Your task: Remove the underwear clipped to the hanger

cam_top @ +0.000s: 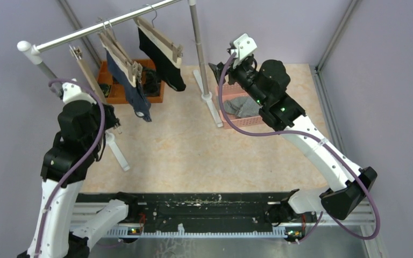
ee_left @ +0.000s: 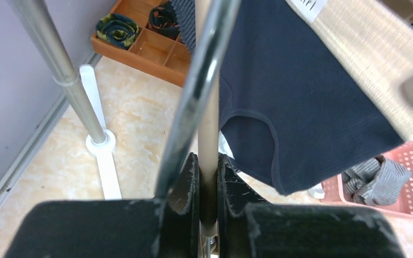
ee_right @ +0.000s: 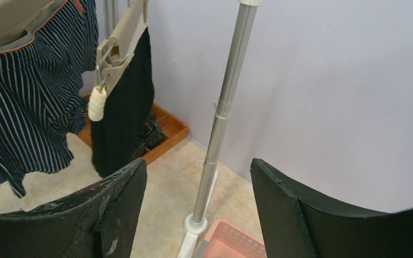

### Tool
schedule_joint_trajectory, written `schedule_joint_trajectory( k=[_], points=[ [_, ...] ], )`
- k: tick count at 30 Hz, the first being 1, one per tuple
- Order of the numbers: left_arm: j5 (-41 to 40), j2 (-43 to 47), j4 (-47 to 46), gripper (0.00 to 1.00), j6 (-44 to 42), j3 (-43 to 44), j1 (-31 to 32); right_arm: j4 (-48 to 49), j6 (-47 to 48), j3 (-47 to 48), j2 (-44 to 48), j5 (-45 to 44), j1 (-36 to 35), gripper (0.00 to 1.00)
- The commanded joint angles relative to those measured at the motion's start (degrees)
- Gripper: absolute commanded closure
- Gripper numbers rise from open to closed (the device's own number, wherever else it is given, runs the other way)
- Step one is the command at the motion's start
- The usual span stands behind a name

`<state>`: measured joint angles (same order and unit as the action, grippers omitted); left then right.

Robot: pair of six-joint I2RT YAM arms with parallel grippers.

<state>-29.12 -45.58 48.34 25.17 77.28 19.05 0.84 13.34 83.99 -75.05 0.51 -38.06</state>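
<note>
The left tool (ee_left: pixel 208 161) is clamped shut on a thin pale bar (ee_left: pixel 209 121) beside a curved chrome rod (ee_left: pixel 193 91). The right tool (ee_right: pixel 199 215) hangs wide open and empty over the pink plastic basket (cam_top: pixel 247 121), where a grey striped cloth piece (cam_top: pixel 241 106) lies. On the silver metal rail (cam_top: pixel 113 21), navy-striped boxers (cam_top: pixel 135 97) hang clipped in a pale wooden hanger (cam_top: pixel 119 54). Just to their right, dark ribbed briefs hang from a second wooden hanger (cam_top: pixel 161 35). An orange compartment tray (cam_top: pixel 119 95) stands on the beige marbled worktop (cam_top: pixel 183 150) behind them.
</note>
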Motion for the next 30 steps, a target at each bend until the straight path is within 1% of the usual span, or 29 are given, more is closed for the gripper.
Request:
schedule_joint_trajectory(
  k=[1,4,6,7,10,12,19,21,23,30],
  points=[
    [-2.8,-7.4,-1.5,1.00,-4.8,7.7,0.3,3.5,-0.5,-0.1,1.1,0.5,0.2,0.29],
    [-2.2,-13.6,-0.9,1.00,-8.7,14.5,-0.1,3.6,0.0,-0.9,2.2,-0.4,0.2,0.29],
    [0.2,-16.6,-1.2,1.00,-10.9,17.8,-1.6,3.6,0.6,-1.8,3.2,-1.6,0.1,0.29],
    [2.1,-18.1,-1.0,1.00,-11.7,19.3,-3.0,3.7,0.8,-2.5,3.8,-2.1,0.1,0.29],
    [11.4,-21.7,0.2,1.00,-12.8,22.1,-10.4,4.3,1.9,-5.0,5.7,-3.9,0.2,0.29],
    [14.7,-22.9,-0.2,1.00,-12.8,21.9,-13.3,5.0,2.9,-6.3,6.6,-5.5,0.2,0.29],
    [15.5,-24.2,-3.0,1.00,-13.7,24.3,-13.9,6.0,4.8,-7.8,6.8,-8.3,0.1,0.28],
    [15.6,-23.8,-3.5,1.00,-13.7,24.1,-13.9,6.9,4.7,-8.6,6.8,-8.1,0.2,0.28],
    [15.7,-23.2,-6.0,1.00,-13.5,23.5,-13.9,7.8,4.5,-9.3,6.6,-8.1,0.1,0.28],
    [12.3,-21.0,-9.6,1.00,-15.4,22.1,-13.9,8.9,4.3,-10.4,6.8,-7.8,0.2,0.28]
  ],
)
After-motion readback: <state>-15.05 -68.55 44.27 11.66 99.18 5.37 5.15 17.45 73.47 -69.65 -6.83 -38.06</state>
